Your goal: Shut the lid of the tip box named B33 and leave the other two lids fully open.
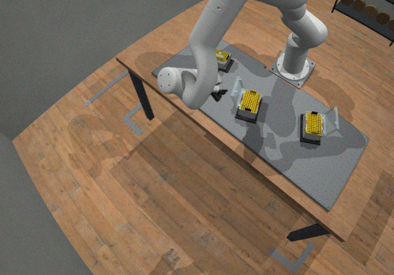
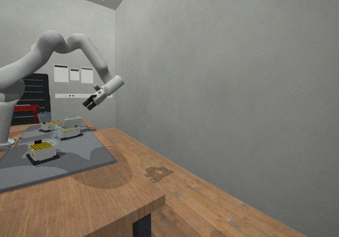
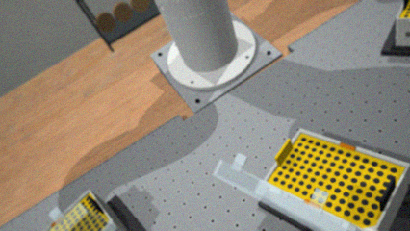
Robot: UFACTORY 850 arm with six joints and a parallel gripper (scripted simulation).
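My gripper is closed and empty, high above the bench plate. Three tip boxes show yellow racks. The middle box has its clear lid standing open. The box at the right in the top view has its lid open. The box at the upper left of the top view is partly behind the arm; its lid appears open. Boxes look flat in dark holder plates. No sticker is readable.
The perforated grey plate lies on the wooden table. The arm base stands behind the plate. A shelf rack stands in the background.
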